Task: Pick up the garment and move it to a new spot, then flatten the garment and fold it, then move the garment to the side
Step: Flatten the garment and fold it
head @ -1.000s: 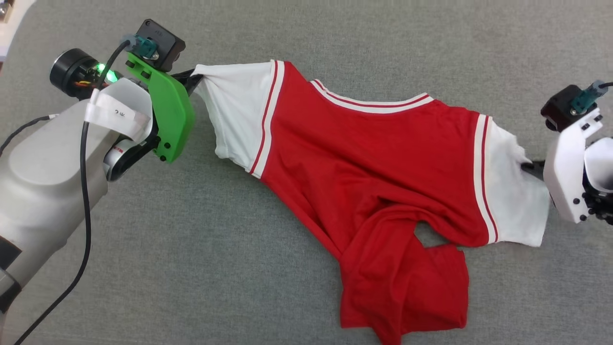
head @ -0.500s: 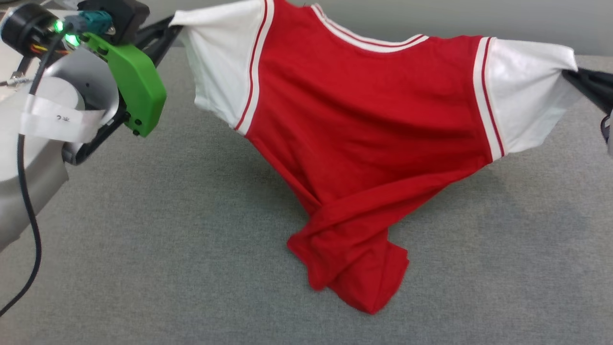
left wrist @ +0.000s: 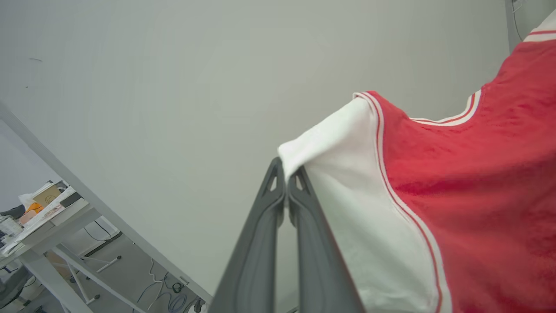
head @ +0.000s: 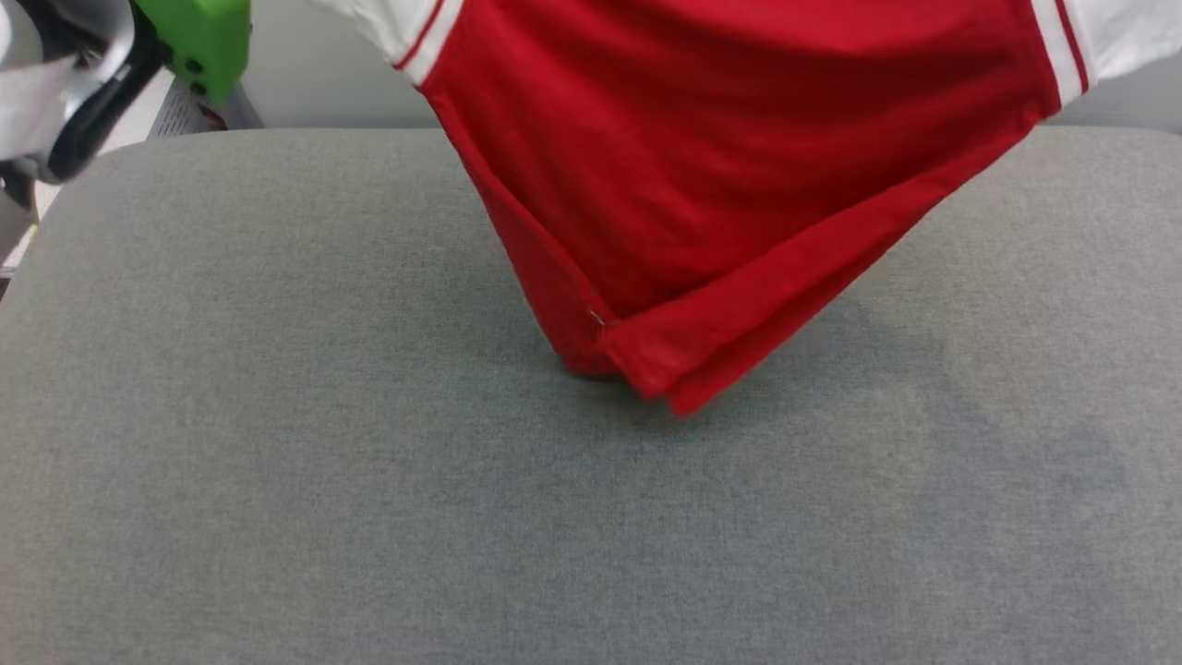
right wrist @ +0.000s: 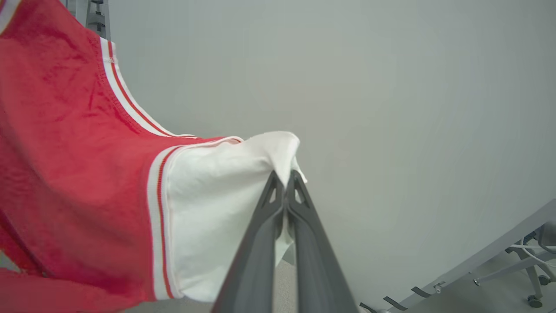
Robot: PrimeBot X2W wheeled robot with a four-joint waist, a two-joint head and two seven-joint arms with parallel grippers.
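I hold the shirt stretched in the air above the grey table. My left pincer is clamped on the white left sleeve, and my right pincer is clamped on the right sleeve, so the red body hangs open and smooths out. Only its lowest folded corner seems to brush the table's middle. I judge it ready to carry to a new spot.

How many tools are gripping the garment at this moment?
2. The left tool pinches the tip of one white sleeve; the right tool pinches the other sleeve at its tip, holding the garment up.
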